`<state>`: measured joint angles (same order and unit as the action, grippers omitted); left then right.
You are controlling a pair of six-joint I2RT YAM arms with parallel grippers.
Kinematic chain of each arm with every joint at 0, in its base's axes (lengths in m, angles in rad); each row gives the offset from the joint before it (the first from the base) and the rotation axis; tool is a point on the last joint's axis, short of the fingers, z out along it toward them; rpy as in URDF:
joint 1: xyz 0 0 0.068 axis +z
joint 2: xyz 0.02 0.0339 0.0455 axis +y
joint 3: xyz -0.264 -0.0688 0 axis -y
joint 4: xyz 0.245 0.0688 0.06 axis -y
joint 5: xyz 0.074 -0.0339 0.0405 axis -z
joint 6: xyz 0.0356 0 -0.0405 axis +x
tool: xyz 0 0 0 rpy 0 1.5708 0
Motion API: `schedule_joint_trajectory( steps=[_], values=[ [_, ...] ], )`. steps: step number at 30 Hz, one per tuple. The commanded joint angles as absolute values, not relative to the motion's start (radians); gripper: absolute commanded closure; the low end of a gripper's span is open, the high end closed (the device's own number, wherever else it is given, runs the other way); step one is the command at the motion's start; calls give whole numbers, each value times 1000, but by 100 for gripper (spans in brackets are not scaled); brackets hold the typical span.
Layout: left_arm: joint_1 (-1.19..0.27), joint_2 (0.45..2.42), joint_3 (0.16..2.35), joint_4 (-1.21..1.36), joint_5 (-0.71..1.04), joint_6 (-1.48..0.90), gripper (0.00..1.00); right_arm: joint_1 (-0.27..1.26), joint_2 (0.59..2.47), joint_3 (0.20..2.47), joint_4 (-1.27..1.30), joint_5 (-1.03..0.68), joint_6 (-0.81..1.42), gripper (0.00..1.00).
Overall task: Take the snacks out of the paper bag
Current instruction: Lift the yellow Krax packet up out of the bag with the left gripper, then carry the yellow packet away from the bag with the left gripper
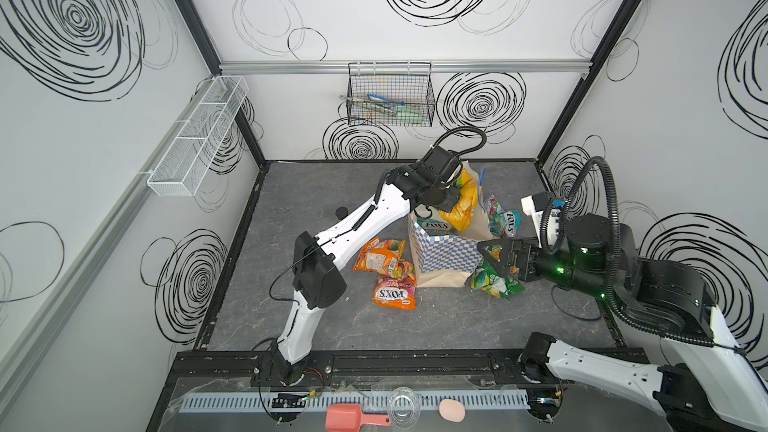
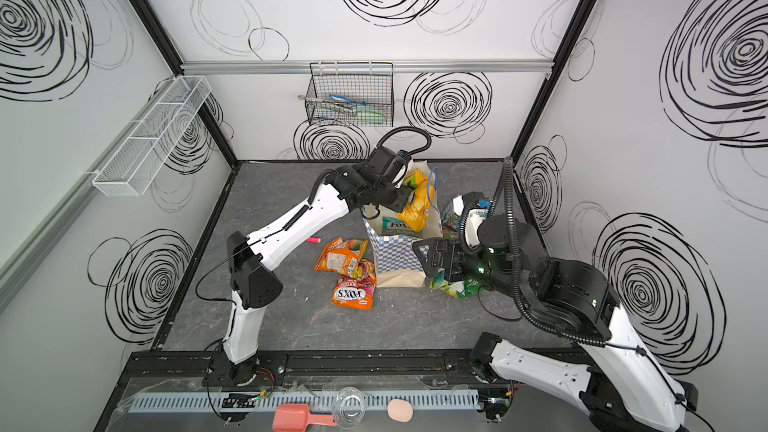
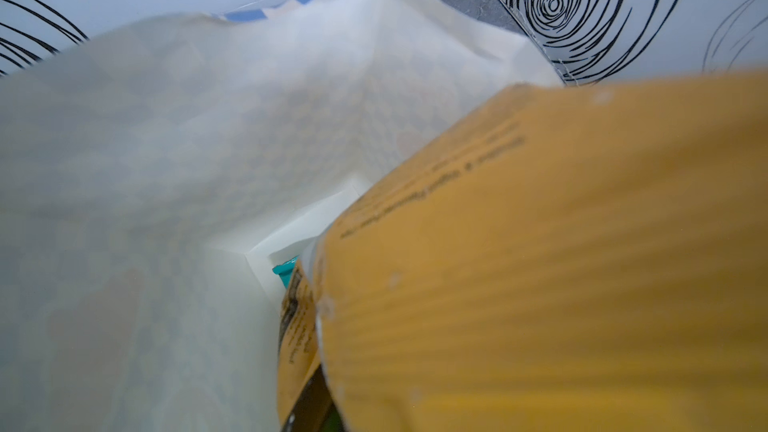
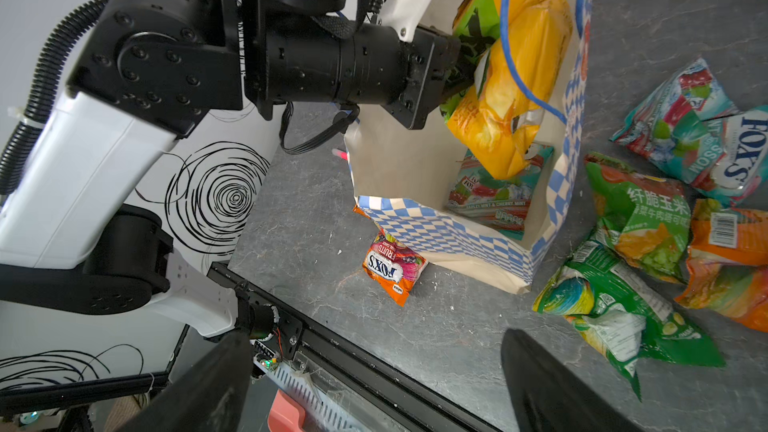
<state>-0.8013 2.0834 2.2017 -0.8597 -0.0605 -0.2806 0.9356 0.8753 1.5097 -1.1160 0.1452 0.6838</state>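
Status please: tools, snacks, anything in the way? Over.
Left tool shut on yellow crinkly packet in checkered paper bag mouth. Right tool open, empty. Teal packet inside. Blue cord handle across yellow packet.

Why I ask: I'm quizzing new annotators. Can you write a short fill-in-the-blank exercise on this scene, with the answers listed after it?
1. The left gripper is ____ on the yellow packet at the paper bag's mouth.
2. The teal packet lies ____ the paper bag.
3. The right gripper holds nothing; its jaws stand ____.
4. The bag's cord handle is ____ in colour.

Answers: shut; inside; open; blue.
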Motion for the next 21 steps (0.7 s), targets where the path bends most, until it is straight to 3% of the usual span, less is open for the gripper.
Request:
schedule_joint_trajectory(
  steps=[1, 21],
  values=[
    [-787, 2036, 2226, -876, -75, -281, 100, 933, 882, 1504, -1112, 152, 680, 3],
    [-770, 1913, 2362, -823, -101, -318, 100, 932, 883, 1509, -1096, 172, 684, 3]
  ],
)
